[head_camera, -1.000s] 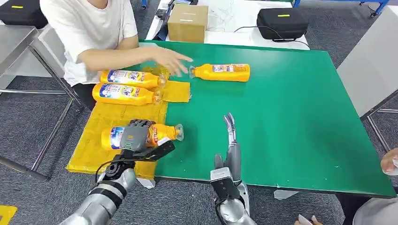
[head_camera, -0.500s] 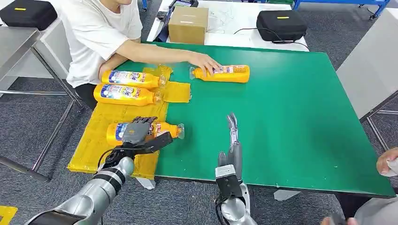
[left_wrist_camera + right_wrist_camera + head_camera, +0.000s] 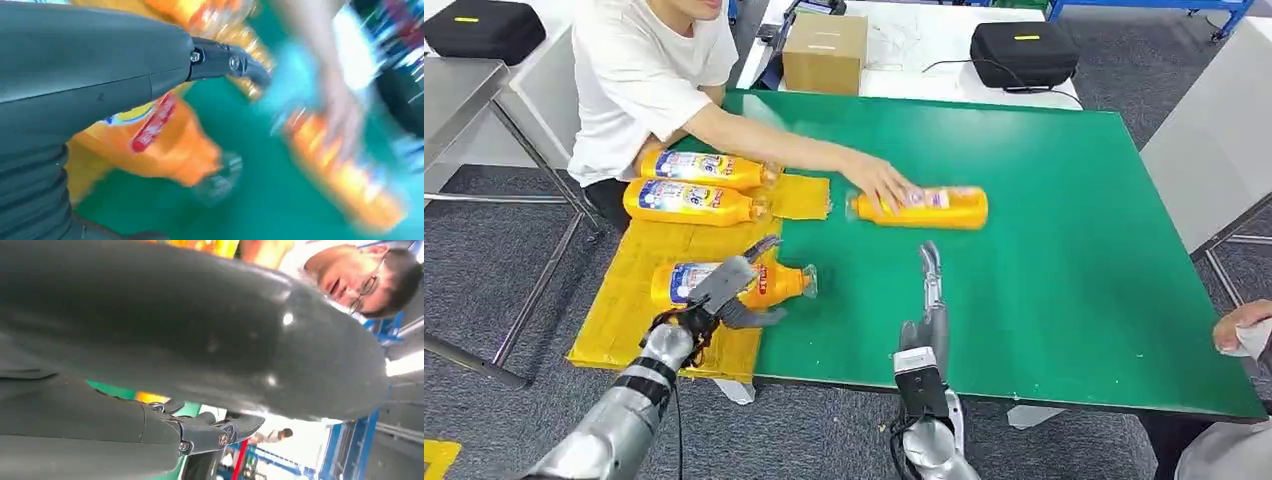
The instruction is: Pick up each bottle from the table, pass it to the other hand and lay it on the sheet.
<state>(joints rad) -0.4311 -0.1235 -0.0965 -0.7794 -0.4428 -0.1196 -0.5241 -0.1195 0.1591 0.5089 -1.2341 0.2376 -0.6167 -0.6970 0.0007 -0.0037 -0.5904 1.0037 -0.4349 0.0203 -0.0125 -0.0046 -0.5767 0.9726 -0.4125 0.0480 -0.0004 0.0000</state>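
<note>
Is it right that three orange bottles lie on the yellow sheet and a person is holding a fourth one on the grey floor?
Not quite. The head view shows the person's hand on the fourth orange bottle lying on the green table, not the floor. Three bottles do lie on the yellow sheet.

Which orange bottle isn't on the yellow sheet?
The bottle under the person's hand, the orange bottle lying on bare green table. The other three lie on the yellow sheet.

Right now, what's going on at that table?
Three bottles lie on the yellow sheet. The left hand is open over the nearest bottle, apparently letting go of it. A person's hand rests on a fourth bottle lying on the green table. The right hand hovers open over the table's near edge, holding nothing.
</note>
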